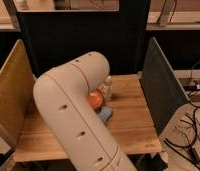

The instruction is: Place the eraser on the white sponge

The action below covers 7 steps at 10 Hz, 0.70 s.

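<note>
My large white arm rises from the bottom edge and covers the middle of the wooden table. The gripper is hidden behind this arm, somewhere over the table's centre. A corner of the white sponge, a pale bluish pad, pokes out from the arm's right edge. Just above it shows part of an orange bowl. The eraser is hidden from view.
A small pale bottle stands to the right of the orange bowl. A yellow panel walls the table's left side, a dark panel its right, and a black board the back. Cables lie on the floor at right.
</note>
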Tool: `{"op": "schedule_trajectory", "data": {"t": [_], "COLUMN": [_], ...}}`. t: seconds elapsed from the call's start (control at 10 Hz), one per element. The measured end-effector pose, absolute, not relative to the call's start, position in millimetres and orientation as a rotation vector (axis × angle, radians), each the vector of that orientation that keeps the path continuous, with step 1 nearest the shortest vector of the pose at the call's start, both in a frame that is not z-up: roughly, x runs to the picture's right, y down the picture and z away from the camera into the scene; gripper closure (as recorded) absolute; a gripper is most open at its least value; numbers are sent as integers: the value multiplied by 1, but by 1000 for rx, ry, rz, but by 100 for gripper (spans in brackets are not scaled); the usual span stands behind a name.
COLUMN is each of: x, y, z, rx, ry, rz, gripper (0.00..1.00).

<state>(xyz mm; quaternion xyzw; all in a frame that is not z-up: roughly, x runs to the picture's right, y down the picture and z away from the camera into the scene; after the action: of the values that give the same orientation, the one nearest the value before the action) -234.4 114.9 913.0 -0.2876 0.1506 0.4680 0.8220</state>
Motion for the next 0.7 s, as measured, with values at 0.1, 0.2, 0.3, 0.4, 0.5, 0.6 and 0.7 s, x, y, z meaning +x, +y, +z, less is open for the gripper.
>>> {"op": "schedule_trajectory", "data": {"t": [0.1,0.2,0.3,0.4,0.5,0.6,0.7], "x": [-233,-231,-230,-227,-224,-223,-220], "y": [115,118,119,119,114,107,100], "z": [913,914,915,914,911,906,901], "rx": [-609,-606,-603,-592,-574,-560,-546], "ry": [322,324,326,325,313,292,272], "rz": [1000,1003,1003,1007,1010,1018,1027], "gripper": [64,75,82,93,99,100,100]}}
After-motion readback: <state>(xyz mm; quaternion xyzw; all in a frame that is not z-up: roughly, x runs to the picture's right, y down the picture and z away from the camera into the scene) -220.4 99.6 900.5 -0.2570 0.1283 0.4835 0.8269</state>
